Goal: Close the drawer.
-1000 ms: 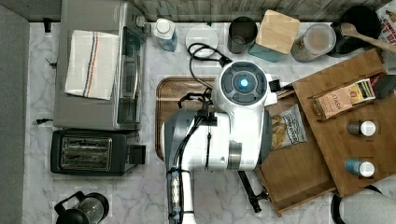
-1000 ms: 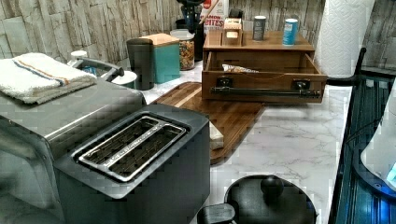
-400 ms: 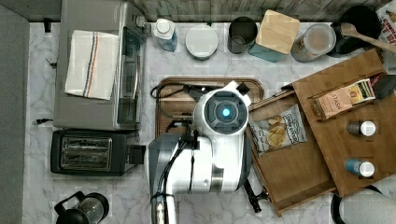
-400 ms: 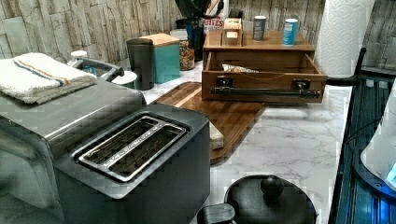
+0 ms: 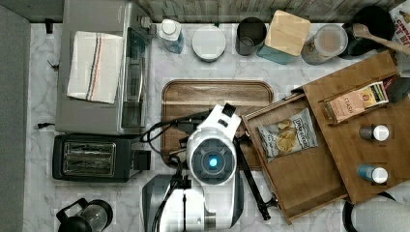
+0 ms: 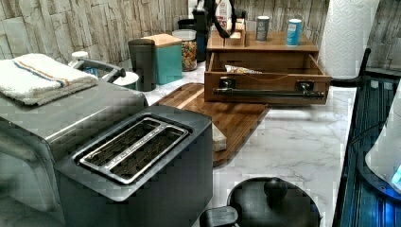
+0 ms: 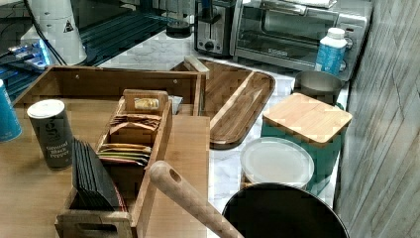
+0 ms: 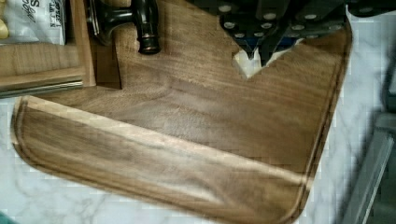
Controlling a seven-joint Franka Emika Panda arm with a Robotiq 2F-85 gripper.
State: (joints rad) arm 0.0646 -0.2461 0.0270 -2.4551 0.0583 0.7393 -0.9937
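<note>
The drawer stands pulled out from under the shelf, with a chip bag lying in it. Its long black bar handle runs across the front and faces the dark wooden tray. My white arm hangs over the tray next to the handle. In the wrist view my gripper is shut and holds nothing. It hovers above the tray, apart from one end of the handle and the drawer's corner. The left view shows the open drawer and its handle.
The shelf top carries a tea box and two bottles. A toaster oven and a toaster stand at the top view's left. Jars and a teal canister line the back wall. A paper towel roll stands beside the shelf.
In the top view my arm has swung from beside the drawer's back toward the bottom left, over the tray. The drawer stays open at the same place.
</note>
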